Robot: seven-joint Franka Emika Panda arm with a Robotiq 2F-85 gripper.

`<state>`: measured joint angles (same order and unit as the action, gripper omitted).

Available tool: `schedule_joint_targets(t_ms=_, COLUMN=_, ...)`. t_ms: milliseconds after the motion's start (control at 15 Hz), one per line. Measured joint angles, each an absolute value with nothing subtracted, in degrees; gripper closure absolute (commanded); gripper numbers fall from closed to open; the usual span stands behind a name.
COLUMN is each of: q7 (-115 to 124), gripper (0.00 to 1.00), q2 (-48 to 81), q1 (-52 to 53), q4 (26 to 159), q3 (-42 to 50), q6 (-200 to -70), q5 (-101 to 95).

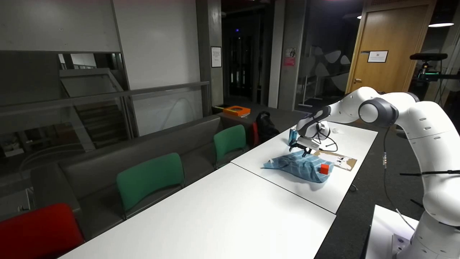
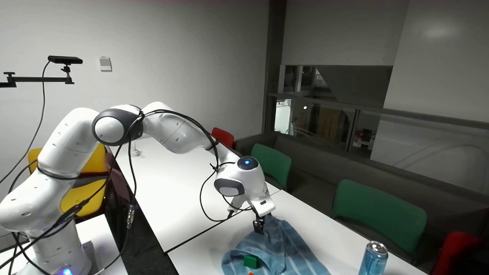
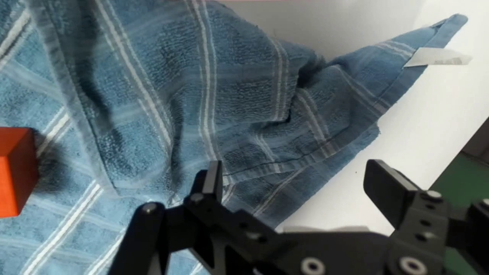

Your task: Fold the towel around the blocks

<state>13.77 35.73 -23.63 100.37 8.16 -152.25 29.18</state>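
The blue towel (image 1: 296, 167) lies crumpled on the white table, with a part folded over itself. It also shows in an exterior view (image 2: 284, 244) and fills much of the wrist view (image 3: 237, 95), where a narrow corner reaches to the upper right. A red block (image 1: 324, 169) sits on the towel; it shows at the left edge of the wrist view (image 3: 17, 172). A green block (image 2: 251, 261) sits by a towel fold in an exterior view and is hidden elsewhere. My gripper (image 3: 296, 168) is open and empty above the towel's edge, one finger over cloth, one over bare table.
A light-blue can (image 2: 374, 258) stands on the table near the towel; it shows behind the gripper in an exterior view (image 1: 293, 136). A cardboard piece with white paper (image 1: 339, 160) lies beside the towel. Green chairs (image 1: 151, 180) stand along the table side.
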Motion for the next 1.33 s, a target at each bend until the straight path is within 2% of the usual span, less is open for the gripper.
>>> schedule_joint_targets(t_ms=200, q7=17.7, gripper=0.00, q2=33.9, q1=-20.4, q4=104.7, q3=10.1, q6=-156.3, q5=27.6)
schedule_joint_targets(t_ms=467, q7=28.4, gripper=0.00, q2=33.1, q1=-13.3, q4=110.3, q3=18.2, q6=-154.8, q5=20.0)
schedule_joint_targets(t_ms=1333, q7=28.7, gripper=0.00, q2=32.4, q1=-12.7, q4=112.2, q3=18.9, q6=-153.6, q5=19.5)
